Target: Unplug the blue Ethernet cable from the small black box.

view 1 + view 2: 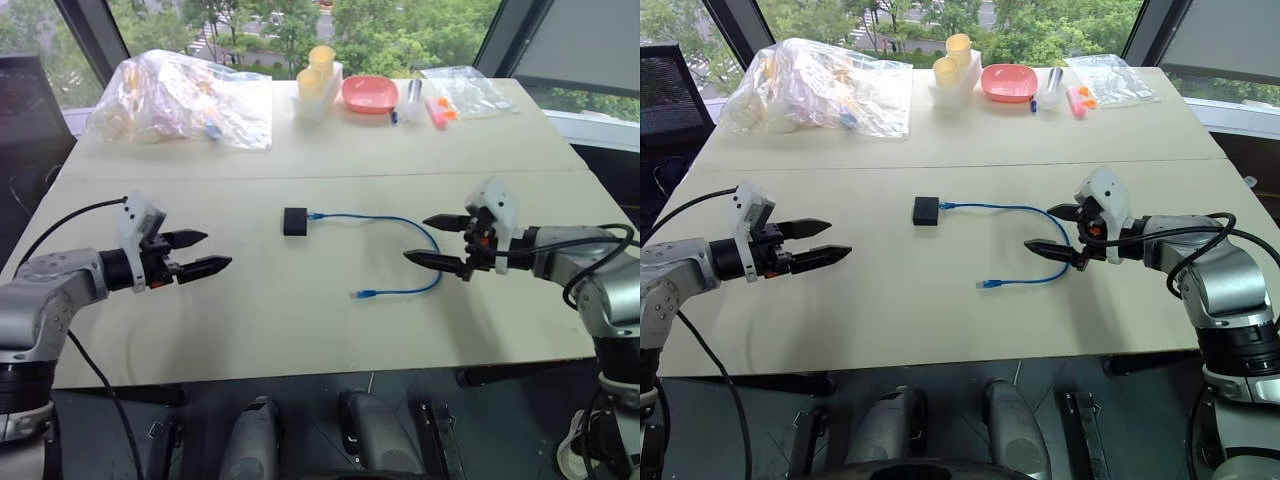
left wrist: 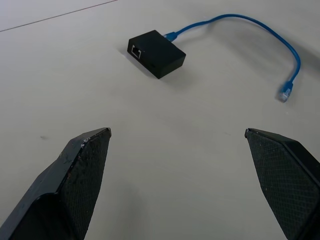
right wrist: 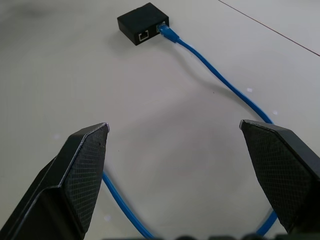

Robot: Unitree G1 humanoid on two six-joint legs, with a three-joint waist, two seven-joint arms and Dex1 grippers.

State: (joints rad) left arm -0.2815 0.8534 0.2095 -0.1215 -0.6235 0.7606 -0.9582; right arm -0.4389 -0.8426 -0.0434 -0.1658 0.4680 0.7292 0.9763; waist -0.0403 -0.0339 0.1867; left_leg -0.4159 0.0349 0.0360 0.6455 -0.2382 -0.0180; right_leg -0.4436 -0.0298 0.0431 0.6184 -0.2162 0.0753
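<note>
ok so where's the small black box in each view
Left eye view: small matte black plastic box mid-table, between both arms.
Right eye view: mid-table, slightly left of centre.
Left wrist view: upper middle.
Right wrist view: top, left of centre.
Shared landmark: thin bright-blue Ethernet cable plugged into the box's side.

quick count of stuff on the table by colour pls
blue: 1, Ethernet cable
black: 1, small box
pink: 2, bowl and small item
yellow: 2, cups
clear: 2, plastic bags
total of these: 8
</note>
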